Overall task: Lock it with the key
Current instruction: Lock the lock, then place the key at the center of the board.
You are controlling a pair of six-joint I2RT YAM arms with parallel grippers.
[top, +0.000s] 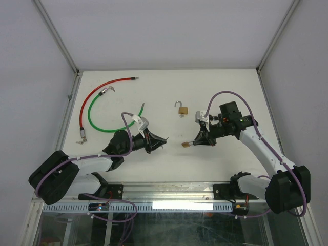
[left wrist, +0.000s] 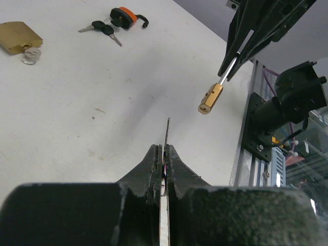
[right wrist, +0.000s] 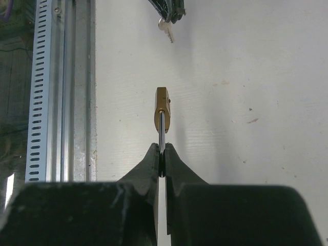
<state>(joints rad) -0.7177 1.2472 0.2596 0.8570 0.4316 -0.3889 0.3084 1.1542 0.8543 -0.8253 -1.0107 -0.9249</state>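
Note:
My right gripper (top: 195, 142) is shut on the steel shackle of a small brass padlock (top: 185, 145) and holds it above the table, body pointing left. In the right wrist view the gripper (right wrist: 162, 154) pinches the shackle and the padlock (right wrist: 162, 109) hangs just beyond the fingertips. My left gripper (top: 162, 142) is shut on a thin silver key, seen edge-on in the left wrist view (left wrist: 167, 134) past the gripper (left wrist: 164, 152). The key (right wrist: 166, 29) points toward the padlock (left wrist: 211, 98), with a gap between them.
A second brass padlock (top: 182, 109) with an open shackle lies farther back on the table (top: 154, 92); it shows in the left wrist view (left wrist: 19, 37). An orange-and-black lock with keys (left wrist: 123, 19) lies near it. Red (top: 95, 95) and green (top: 100, 120) cable locks lie at the left.

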